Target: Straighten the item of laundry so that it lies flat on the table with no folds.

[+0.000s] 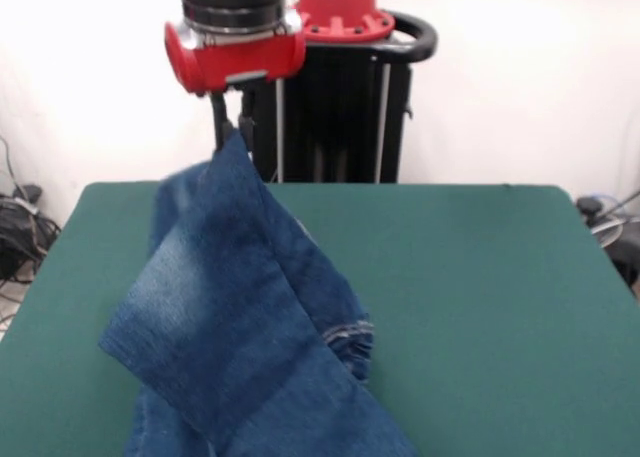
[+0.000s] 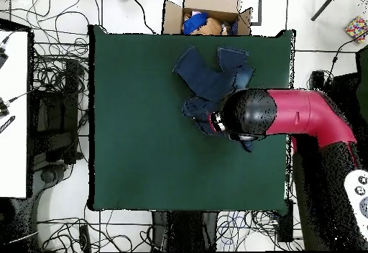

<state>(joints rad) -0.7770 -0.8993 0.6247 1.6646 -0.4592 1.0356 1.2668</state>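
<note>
From the front, the black gripper (image 1: 228,132) under the red wrist pinched a corner of the faded medium-blue denim jeans (image 1: 245,327), lifting them in a peak while the rest draped on the dark green cloth-topped table (image 1: 480,297). From overhead, the jeans (image 2: 212,77) lay crumpled near one table (image 2: 144,135) edge, beside a cardboard box (image 2: 208,9). If that small pinch slipped, I judged they would drop folded.

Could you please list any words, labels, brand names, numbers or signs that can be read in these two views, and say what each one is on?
There is no readable text in either view.
The jeans show only denim and seam stitching, no label.
The table is plain green cloth.
The arm shows no legible marking.
The cardboard box beyond the table edge bears no readable print.
</note>
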